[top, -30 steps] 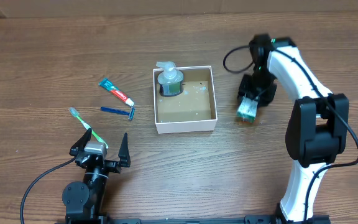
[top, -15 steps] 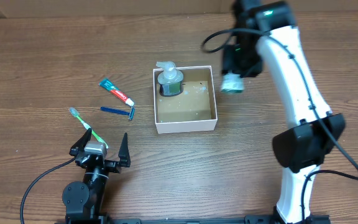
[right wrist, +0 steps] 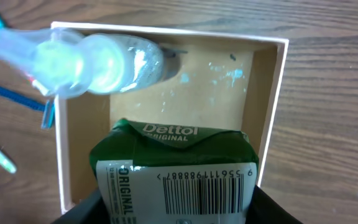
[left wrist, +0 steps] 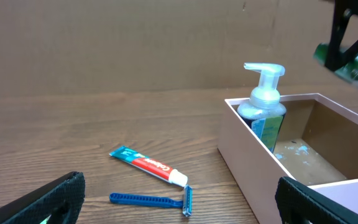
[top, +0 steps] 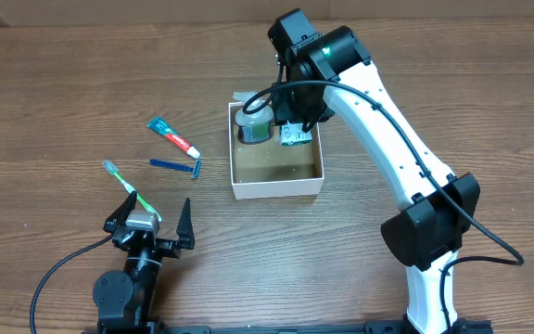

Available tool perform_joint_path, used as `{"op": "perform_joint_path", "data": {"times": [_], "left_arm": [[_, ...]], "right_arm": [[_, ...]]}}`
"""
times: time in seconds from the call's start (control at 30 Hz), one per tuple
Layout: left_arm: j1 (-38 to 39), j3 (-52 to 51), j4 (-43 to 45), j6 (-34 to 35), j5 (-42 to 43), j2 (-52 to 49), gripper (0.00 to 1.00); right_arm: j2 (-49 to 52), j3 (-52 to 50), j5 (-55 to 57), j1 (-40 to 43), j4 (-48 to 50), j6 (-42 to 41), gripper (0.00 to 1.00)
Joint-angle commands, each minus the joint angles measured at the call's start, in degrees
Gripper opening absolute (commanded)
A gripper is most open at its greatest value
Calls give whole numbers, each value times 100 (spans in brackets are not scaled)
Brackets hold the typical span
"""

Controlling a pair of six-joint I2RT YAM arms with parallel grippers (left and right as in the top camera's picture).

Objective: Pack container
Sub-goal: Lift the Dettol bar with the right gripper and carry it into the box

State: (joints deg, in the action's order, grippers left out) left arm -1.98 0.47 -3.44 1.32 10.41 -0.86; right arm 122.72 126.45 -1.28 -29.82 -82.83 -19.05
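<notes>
Clenching a green soap pack point(right wrist: 176, 168) in the right end effector point(top: 294, 128), hovering above the container point(top: 276, 189) at the middle of the surface point(top: 63, 83). Best lowering straight onto bare floor beside the bottle point(top: 253, 119), clearing pump and right wall, letting go only once seated flat.

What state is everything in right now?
container, open-top, holding the pump bottle.
pump bottle, upright in the container's corner.
Dettol pack, gripped above the container.
right gripper, shut on Dettol pack.
left gripper, open.
toothpaste tube, lying on table.
razor, lying on table.
toothbrush, lying on table.
</notes>
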Motion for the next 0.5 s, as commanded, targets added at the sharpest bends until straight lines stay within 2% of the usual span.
{"op": "perform_joint_path", "data": {"times": [0.0,0.23,0.47], "left_arm": [[-26,-20,-9,15,-50,61,100],[-26,-20,-9,17,-50,61,100],[-26,-20,-9,15,-52,61,100]], "right_arm": [[-201,-461,83,26,337,-114,42],[-201,-1639,129,26,1342,-114,42],[-201,-2363,278,26,2190,-109,42]]}}
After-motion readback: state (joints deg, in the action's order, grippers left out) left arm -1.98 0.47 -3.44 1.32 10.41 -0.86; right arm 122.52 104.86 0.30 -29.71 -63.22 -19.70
